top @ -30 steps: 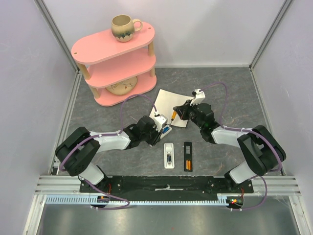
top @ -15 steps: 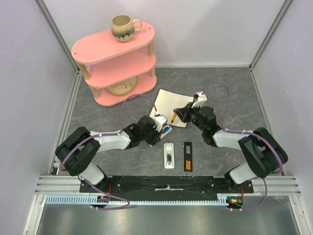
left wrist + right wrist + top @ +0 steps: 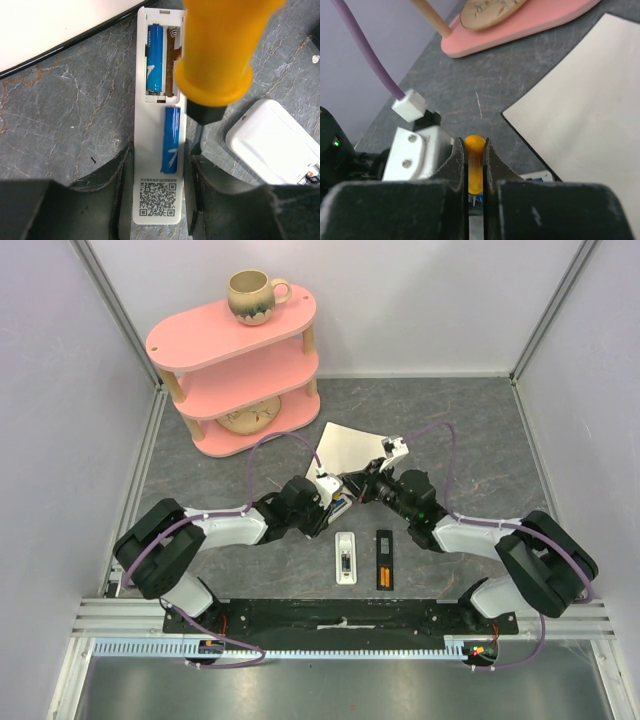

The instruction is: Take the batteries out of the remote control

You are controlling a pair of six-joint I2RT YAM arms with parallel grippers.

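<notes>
Lying nearest the arm bases at the bottom centre of the overhead view, a black remote (image 3: 385,548) shows two orange batteries (image 3: 385,573) in its open back; just left of it, apart from it, lies another white remote (image 3: 345,558) with its back open, the contents too small to make out; both rest on the grey table (image 3: 480,430). Just above them the left gripper (image 3: 337,507) is closed partway on a white remote (image 3: 155,200), its fingers (image 3: 117,185) against the two long edges; that remote lies flat on the table, back up, cover off; one blue battery (image 3: 155,57) sits in the left slot of the compartment at upper centre of the left wrist view; a second blue battery (image 3: 170,140) lies on the remote's back just below the compartment. The right gripper (image 3: 474,150) is clamped tight on the orange handle of a screwdriver (image 3: 225,45); its dark shaft runs down beside the remote's right edge; whether the tip touches anything I cannot tell. Beyond lies a white sheet (image 3: 350,445); at upper left stands a pink shelf (image 3: 200,335) with a mug (image 3: 252,295) on top and a tan disc (image 3: 248,420) on the bottom tier.
</notes>
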